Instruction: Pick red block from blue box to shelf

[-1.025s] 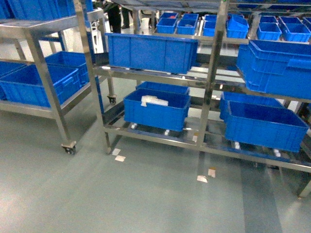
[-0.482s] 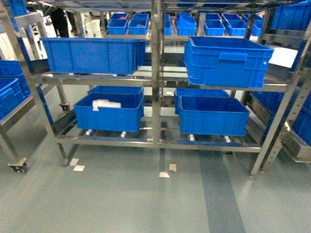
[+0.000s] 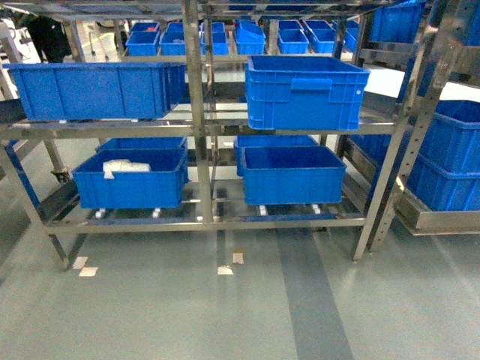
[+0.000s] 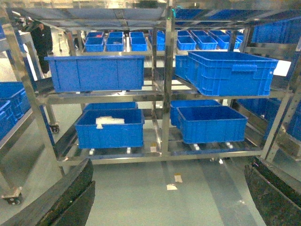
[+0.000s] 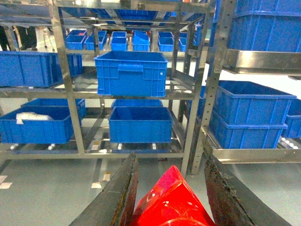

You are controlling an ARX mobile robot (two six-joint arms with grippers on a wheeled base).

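Note:
The red block (image 5: 171, 202), glossy and tilted with a corner upward, sits between the dark fingers of my right gripper (image 5: 170, 165), which is shut on it. In the left wrist view my left gripper (image 4: 171, 169) is open, its fingers spread wide with only floor between them. The shelf (image 3: 196, 120) is a shiny steel rack with perforated uprights standing straight ahead across the floor; it also shows as the shelf (image 4: 168, 80) and the shelf (image 5: 66, 70) in the wrist views. Blue boxes are in view on the shelf. Neither gripper shows in the head view.
Bright blue ribbed crates fill the rack: one upper right (image 3: 304, 90), one upper left (image 3: 90, 88), two below (image 3: 291, 174), the left one (image 3: 131, 187) holding a white item (image 3: 124, 166). A second rack with crates (image 3: 442, 150) stands at right. Paper scraps (image 3: 225, 270) lie on the floor.
In the head view the rack has slid steadily leftward, its middle upright passing from right of centre to left of centre. The left-hand rack has left the view and the right-hand rack has come in.

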